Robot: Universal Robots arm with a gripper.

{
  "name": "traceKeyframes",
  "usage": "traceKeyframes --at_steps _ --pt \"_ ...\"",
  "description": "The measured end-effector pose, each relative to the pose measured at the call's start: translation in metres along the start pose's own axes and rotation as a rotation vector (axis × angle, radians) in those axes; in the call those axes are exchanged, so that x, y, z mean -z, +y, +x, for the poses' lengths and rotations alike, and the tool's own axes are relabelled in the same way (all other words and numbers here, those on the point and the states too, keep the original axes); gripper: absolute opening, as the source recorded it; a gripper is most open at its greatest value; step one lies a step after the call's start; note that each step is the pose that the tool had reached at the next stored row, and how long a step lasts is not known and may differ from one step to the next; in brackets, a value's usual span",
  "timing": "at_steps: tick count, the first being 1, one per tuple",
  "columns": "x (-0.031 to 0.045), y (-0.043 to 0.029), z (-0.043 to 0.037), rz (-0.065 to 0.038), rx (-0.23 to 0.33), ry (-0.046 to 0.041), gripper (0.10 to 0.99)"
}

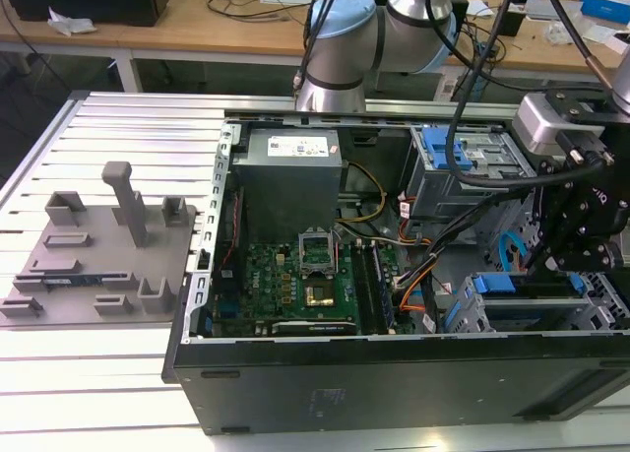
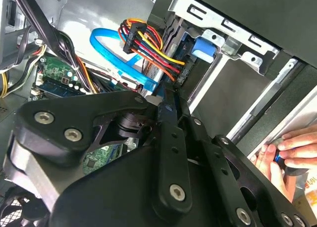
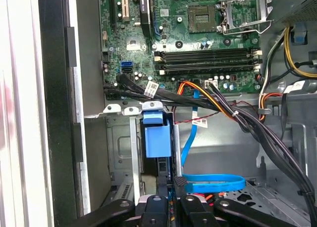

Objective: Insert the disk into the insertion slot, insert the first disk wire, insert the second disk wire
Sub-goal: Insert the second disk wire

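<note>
Jaws [image 3: 168,200] closed just beside the disk [image 3: 153,138] seated in its insertion slot [image 3: 121,153]

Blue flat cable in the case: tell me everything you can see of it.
The flat bright blue cable, plastic-looking, lies in a loose loop low in the case beside the grey metal drive bay in the first wrist view. One run climbs toward the green motherboard; the other ends in a black plug right at the hand.
</note>
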State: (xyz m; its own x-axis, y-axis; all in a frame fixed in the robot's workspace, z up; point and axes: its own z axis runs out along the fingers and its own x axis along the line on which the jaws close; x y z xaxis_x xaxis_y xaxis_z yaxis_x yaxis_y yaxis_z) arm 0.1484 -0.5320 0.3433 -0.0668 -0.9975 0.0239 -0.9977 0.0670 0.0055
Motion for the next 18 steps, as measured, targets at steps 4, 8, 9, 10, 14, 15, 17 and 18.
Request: traceKeyframes --at_steps 4,8,9,10,14,15,17,18 --pt "-0.0027 0.0 0.0001 0.0 0.002 0.0002 0.161" --pt "-0.0048 0.0 0.0002 0.0 0.003 -0.0002 0.161" --pt "-0.0048 0.0 0.0003 0.0 0.003 -0.0002 0.176" --pt "-0.0038 0.0 0.0003 0.0 0.003 0.0001 0.239" --pt "0.0105 0.0001 0.0005 0.0 0.003 0.0 0.239" --pt "0.0153 0.0001 0.0003 0.0 0.003 0.0001 0.239" --pt "0.0242 0.0003 -0.0011 0.0 0.003 0.0041 0.227" --pt "0.0258 0.0004 -0.0017 0.0 0.003 0.0048 0.227"
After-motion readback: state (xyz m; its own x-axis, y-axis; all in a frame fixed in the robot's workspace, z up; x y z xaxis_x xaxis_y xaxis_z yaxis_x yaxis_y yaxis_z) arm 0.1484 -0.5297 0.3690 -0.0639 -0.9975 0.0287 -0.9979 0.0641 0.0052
